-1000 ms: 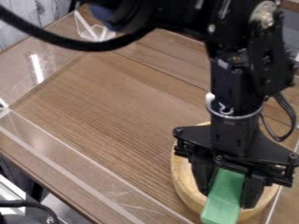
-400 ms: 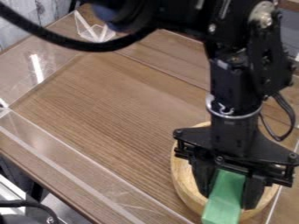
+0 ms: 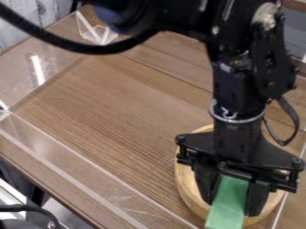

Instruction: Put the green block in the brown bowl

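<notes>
Camera view shows you the gripper pointing down over the brown bowl at the table's near right corner. Its fingers pinch the green block, which hangs tilted, its lower end over the bowl's front rim.

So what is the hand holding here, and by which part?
The hand is shut on the green block, gripping its upper end; the lower end hangs over the brown bowl.
</notes>
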Robot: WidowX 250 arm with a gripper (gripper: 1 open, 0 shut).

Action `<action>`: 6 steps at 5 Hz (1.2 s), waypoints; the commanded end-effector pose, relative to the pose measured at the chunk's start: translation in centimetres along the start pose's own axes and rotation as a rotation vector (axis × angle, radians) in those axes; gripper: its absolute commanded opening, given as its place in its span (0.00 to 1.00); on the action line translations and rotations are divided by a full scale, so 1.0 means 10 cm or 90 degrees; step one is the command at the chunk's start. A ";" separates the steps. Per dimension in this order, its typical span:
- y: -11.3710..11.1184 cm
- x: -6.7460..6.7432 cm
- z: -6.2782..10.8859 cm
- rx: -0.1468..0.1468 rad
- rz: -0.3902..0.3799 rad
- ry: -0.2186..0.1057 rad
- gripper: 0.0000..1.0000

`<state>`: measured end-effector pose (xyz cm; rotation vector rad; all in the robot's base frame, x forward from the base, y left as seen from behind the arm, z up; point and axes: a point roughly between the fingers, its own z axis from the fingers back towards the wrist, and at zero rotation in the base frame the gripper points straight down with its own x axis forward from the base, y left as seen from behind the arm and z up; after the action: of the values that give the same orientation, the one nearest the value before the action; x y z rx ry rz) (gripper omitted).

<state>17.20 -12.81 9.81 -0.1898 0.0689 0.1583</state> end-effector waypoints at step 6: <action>-0.04 0.08 0.03 -0.025 0.021 -0.002 0.00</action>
<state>17.45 -12.87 9.40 -0.2094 0.0928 0.1891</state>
